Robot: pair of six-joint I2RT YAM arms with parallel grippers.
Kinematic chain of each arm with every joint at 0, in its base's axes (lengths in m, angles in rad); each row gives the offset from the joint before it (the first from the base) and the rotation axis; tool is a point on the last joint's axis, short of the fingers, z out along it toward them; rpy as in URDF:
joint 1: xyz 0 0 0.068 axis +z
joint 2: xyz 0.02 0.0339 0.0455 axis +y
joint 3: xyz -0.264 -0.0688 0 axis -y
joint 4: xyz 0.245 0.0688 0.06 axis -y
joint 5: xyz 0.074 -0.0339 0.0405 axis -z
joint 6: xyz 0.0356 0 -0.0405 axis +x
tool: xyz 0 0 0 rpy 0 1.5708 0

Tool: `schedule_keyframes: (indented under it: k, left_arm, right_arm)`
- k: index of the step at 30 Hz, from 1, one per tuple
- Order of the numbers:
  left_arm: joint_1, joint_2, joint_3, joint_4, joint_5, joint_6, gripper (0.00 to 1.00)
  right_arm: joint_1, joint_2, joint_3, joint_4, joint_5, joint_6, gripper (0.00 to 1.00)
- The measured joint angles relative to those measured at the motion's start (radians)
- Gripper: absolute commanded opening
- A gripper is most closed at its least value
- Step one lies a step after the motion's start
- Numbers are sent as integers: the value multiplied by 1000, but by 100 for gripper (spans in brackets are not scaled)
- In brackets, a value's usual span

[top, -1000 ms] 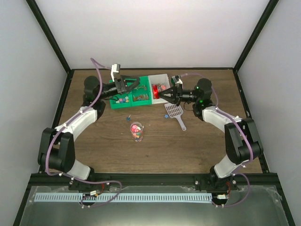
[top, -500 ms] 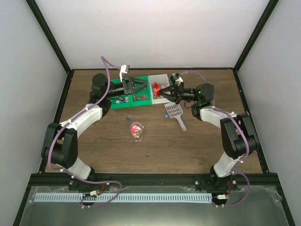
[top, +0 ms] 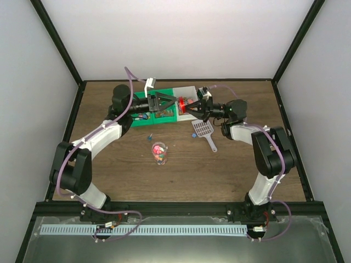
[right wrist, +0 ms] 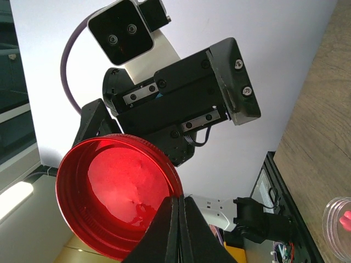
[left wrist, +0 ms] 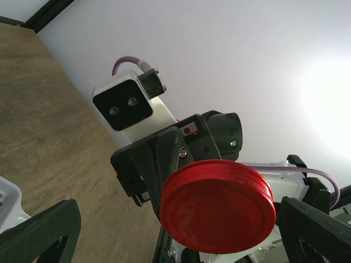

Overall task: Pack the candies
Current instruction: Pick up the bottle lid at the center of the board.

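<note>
The candies point(top: 159, 149) fill a small clear jar point(top: 159, 156) standing mid-table; more lie in the green tray point(top: 137, 121). My right gripper point(top: 190, 107) is shut on the rim of a round red lid point(top: 182, 103) and holds it in the air over the trays. In the right wrist view the fingers point(right wrist: 174, 230) pinch the lid's edge point(right wrist: 118, 194). My left gripper point(top: 169, 102) is open and faces the lid from the left. In the left wrist view its two fingers point(left wrist: 41, 230) stand wide either side of the lid point(left wrist: 216, 205), not touching it.
A white tray point(top: 189, 91) sits right of the green one. A grey slotted scoop point(top: 205, 131) lies on the table right of the jar. A few loose candies lie near it point(top: 194, 135) and above the jar point(top: 151, 135). The jar's rim shows in the right wrist view point(right wrist: 337, 219).
My left gripper has swung right across the green tray and brought its open fingers around the lid. My right gripper has held the red lid in place.
</note>
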Motion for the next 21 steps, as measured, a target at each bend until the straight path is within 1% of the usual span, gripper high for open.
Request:
schedule_keyframes:
  k: [8, 10, 12, 16, 21]
  left_arm:
    - [-10, 11, 0, 6, 3, -6, 100]
    - [-12, 14, 0, 8, 3, -12, 97]
    - [-14, 16, 0, 10, 3, -17, 92]
    - [-18, 16, -1, 33, 3, -35, 91]
    - [-21, 17, -10, 103, 22, -84, 90]
  right_arm:
    - [5, 15, 5, 40, 0, 24, 1]
    - [6, 17, 5, 47, 0, 27, 1]
    - [9, 22, 9, 50, -1, 29, 1]
    - [16, 35, 25, 50, -2, 37, 1]
    - [22, 44, 33, 50, -2, 38, 1]
